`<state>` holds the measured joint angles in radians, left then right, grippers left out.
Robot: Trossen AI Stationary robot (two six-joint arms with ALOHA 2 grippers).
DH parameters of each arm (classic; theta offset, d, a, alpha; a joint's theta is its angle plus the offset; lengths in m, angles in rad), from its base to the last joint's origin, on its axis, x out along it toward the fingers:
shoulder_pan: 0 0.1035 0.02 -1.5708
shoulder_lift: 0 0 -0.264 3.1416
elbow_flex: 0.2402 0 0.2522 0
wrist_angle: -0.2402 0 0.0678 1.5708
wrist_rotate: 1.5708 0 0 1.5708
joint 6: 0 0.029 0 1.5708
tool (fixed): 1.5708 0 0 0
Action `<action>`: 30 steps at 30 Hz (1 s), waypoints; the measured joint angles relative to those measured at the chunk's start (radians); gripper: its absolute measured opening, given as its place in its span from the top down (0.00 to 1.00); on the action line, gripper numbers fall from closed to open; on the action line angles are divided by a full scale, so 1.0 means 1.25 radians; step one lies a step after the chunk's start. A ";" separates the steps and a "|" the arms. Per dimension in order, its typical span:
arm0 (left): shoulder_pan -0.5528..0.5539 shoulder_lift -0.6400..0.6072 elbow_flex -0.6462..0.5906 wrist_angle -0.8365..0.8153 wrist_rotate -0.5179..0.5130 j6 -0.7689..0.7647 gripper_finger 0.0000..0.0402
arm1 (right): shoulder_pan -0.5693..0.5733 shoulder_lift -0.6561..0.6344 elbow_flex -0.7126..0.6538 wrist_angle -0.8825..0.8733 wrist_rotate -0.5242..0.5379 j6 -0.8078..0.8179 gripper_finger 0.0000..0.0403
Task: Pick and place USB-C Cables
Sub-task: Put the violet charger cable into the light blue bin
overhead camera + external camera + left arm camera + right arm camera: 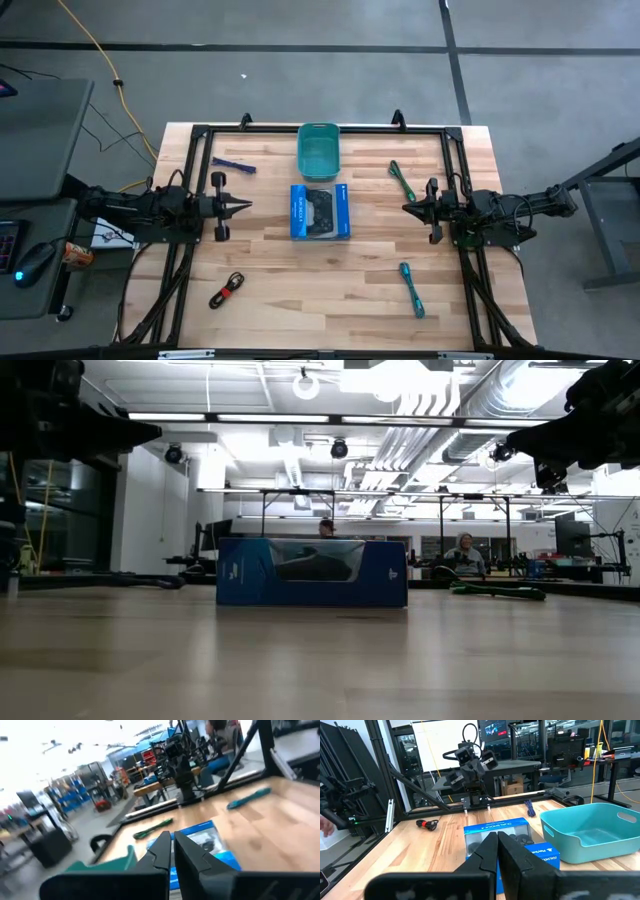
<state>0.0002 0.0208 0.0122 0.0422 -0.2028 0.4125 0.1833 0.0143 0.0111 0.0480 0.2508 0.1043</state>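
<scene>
Four cable bundles lie flat on the wooden table: dark blue (233, 163) far left, green (401, 181) far right, teal (412, 289) near right, black with a red band (227, 290) near left. My left gripper (240, 207) hovers shut at the table's left side, pointing at the middle. My right gripper (408, 208) hovers shut at the right side, facing it. The left wrist view shows the green cable (153, 828) and the teal cable (248, 799). The right wrist view shows the black cable (426, 824) and the dark blue cable (530, 809). Neither gripper touches anything.
A blue box picturing a game controller (319, 211) lies at the table's middle, between the two grippers. A teal plastic bin (319, 150) stands just beyond it toward the far edge. A black frame (200, 132) runs along the far edge and sides. People sit in the room behind (465, 550).
</scene>
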 joint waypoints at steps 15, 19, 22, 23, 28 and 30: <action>0.000 0.000 0.000 0.007 -0.001 -0.066 0.99 | 0.000 0.000 0.000 0.000 0.000 0.000 1.00; 0.000 0.000 0.000 0.014 0.014 -0.185 0.99 | 0.000 0.000 0.000 0.000 0.000 0.000 1.00; 0.000 0.000 0.000 0.020 0.023 -0.307 0.99 | 0.000 0.000 0.000 0.000 0.000 0.000 1.00; 0.000 0.000 0.000 0.020 0.026 -0.344 0.99 | 0.000 0.000 0.000 0.000 0.000 0.000 1.00; 0.004 0.020 0.004 0.183 -0.028 -0.375 0.99 | 0.000 0.000 0.000 0.000 0.000 0.000 1.00; 0.008 0.040 0.038 0.219 -0.041 -0.362 0.99 | 0.000 0.000 0.000 0.000 0.000 0.000 1.00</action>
<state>0.0103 0.0703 0.0597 0.3153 -0.2536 -0.0400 0.1830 0.0147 0.0110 0.0480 0.2508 0.1043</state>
